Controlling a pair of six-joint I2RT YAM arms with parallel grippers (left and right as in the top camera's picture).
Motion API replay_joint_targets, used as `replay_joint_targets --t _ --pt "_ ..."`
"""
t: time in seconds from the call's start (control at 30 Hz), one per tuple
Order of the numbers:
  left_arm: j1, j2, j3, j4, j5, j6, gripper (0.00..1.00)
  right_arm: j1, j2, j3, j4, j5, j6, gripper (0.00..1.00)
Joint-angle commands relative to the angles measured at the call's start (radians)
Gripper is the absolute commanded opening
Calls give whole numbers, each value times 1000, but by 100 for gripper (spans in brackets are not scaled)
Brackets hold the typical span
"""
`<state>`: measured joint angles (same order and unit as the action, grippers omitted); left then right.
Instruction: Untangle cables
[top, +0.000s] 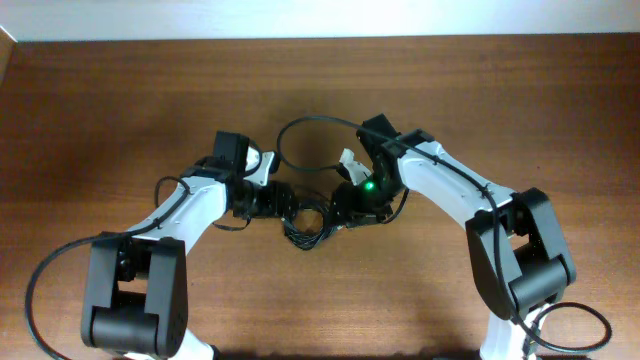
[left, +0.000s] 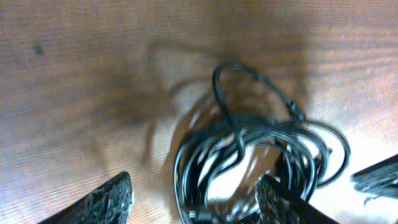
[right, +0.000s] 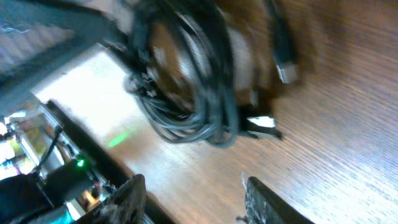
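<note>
Both the left hand (left: 194, 182) and right hand (right: 194, 182) gape empty at the knotted bundle of thin black cables (right: 199, 118), so grabbing several strands together may tighten it

1. The cables (top: 308, 220) lie in a bundle on the counter (top: 120, 100), near its middle.
2. The left gripper (top: 272, 200) is just left of the bundle and the right gripper (top: 348, 205) just right of it.
3. A plug (right: 285, 68) lies on the counter beside the bundle.
</note>
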<state>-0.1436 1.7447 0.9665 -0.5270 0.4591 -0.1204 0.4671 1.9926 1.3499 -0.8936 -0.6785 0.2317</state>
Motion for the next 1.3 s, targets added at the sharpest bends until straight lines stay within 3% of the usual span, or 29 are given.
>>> replay_joint_targets --t 0.0,0.07,0.17,0.3,0.5,0.6,0.7,0.83,0.93,1.23,1.27 --pt "2 7 -3 65 -11 2 66 39 2 -74 74 62 179 45" --pt "2 7 -3 81 -11 2 71 65 2 -105 141 90 258 34" --pt "2 7 -4 81 -34 3 69 98 2 -114 230 220 324 22" --pt "-7 8 -13 82 -78 3 69 98 2 -114 317 303 322 21" --pt "-44 8 -23 61 -79 2 65 92 2 -114 419 358 29 12" --pt "-66 8 -40 48 -82 2 63 80 2 -114 492 350 42 20" --pt "-71 8 -70 26 -82 2 59 66 -1 -72 491 306 61 37" --pt "-70 -13 -45 -37 -70 3 54 -11 -34 47 304 82 60 48" --pt "-70 -79 51 -64 -72 2 61 -64 -51 58 90 73 60 57" --pt "-72 -7 98 18 -194 2 66 6 -51 54 34 88 60 62" --pt "-72 24 98 22 -194 2 66 18 -51 54 34 88 60 67"
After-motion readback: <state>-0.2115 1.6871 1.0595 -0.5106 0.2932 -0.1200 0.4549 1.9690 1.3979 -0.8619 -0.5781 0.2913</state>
